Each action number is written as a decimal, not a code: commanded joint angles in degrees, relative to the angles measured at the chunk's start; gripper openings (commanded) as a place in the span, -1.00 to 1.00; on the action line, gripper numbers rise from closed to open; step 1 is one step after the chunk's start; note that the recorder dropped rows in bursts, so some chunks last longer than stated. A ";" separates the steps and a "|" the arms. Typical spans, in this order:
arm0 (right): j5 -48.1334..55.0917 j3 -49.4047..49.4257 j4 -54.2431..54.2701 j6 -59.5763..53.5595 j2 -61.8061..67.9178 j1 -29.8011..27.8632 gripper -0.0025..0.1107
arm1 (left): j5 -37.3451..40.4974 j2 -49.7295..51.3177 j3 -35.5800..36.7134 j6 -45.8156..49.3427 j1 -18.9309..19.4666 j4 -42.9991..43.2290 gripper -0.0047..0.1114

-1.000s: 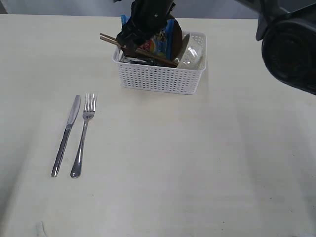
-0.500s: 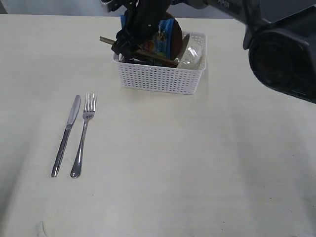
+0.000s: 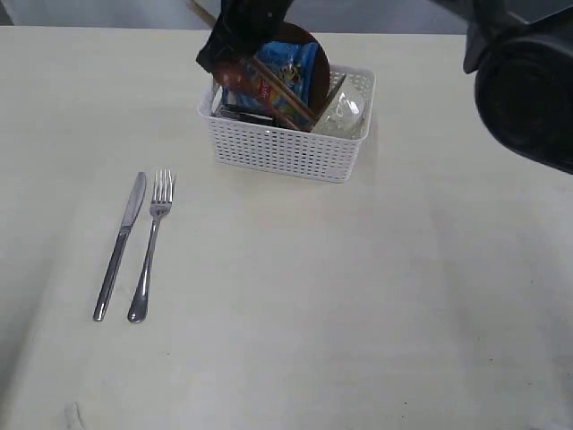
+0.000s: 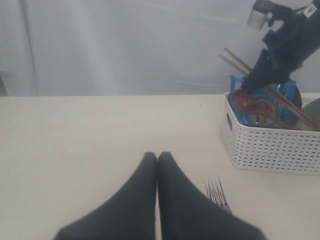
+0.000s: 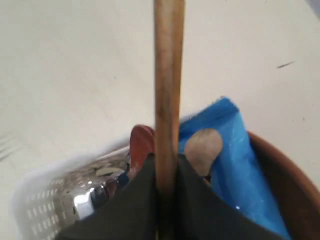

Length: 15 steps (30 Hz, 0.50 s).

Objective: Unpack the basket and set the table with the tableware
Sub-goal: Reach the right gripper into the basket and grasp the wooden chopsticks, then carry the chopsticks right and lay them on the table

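Observation:
The white basket [image 3: 285, 148] stands at the far middle of the table [image 3: 358, 296]. My right gripper [image 3: 233, 54] hangs over the basket's left end, shut on the wooden chopsticks [image 3: 283, 90], which slant steeply out of it. Up close the chopsticks [image 5: 167, 75] run straight out from between the shut fingers [image 5: 167, 167]. Still in the basket are the brown plate [image 3: 313, 47], the cream bowl [image 3: 346, 104], the reddish spoon [image 5: 141, 145] and the steel cup [image 5: 92, 196]. The knife [image 3: 120, 245] and fork [image 3: 151, 244] lie side by side at the left. My left gripper [image 4: 157, 156] is shut and empty, high over the table, well away from the fork.
A blue chips bag [image 3: 288, 72] stands in the basket in front of the plate. The right arm's dark bulk [image 3: 528, 90] fills the upper right of the exterior view. In the left wrist view the basket [image 4: 272, 145] sits to one side, with a pale wall behind the table.
My right gripper has risen with the chopsticks, which now slant much more steeply. The basket has shifted slightly towards the camera. Knife and fork have not moved.

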 commanded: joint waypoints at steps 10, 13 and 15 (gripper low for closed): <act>-1.11 -0.15 0.94 0.79 -8.56 -0.06 -0.96 | -0.36 -0.21 0.16 0.02 -0.06 -0.42 -0.92; -1.11 -0.29 3.13 0.79 -10.07 -0.06 -0.96 | -0.36 -0.21 0.16 0.02 -0.06 -0.42 -0.92; -0.22 -1.30 2.56 0.79 -11.14 -0.06 -0.96 | -0.36 -0.21 0.16 0.02 -0.06 -0.42 -0.92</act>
